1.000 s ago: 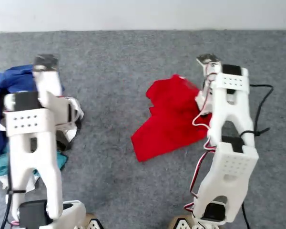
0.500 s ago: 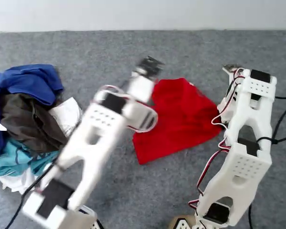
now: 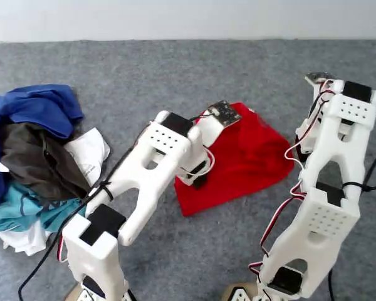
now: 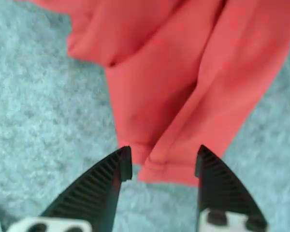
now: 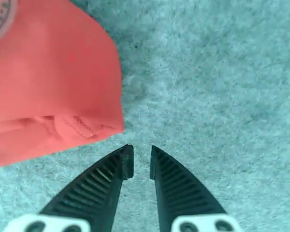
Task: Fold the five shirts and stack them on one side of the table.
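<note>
**Asker:** Where is the shirt you are working on?

**Me:** The crumpled red cotton shirt [image 3: 241, 157] lies about mid-desk, slightly to the right, on the grey carpet-like desk [image 3: 144, 75]. It is loosely bunched with folds running through it. My left arm stretches across from the near left and hangs over its left part. My right arm stands just beside its right edge.

**Asker:** And your left hand?

**Me:** My left hand [image 4: 163, 153] is about half open. The two black ribbed fingertips sit either side of a hemmed edge of the red cloth, with the hem in the gap between them. I cannot tell whether they touch the fabric.

**Asker:** The right one?

**Me:** My right hand [image 5: 141, 153] is nearly pressed together, with a thin slit between the tips and nothing in it. It is over bare desk, just beside a stitched corner of the red shirt.

**Asker:** The other shirts?

**Me:** They are heaped unfolded at the left edge, well apart from the red one. A bright blue shirt [image 3: 34, 106] lies on the far side, draped over a dark brown one [image 3: 37, 160]. A white one [image 3: 88, 147] pokes out to the right, and a teal one [image 3: 19, 216] lies at the near side.
</note>
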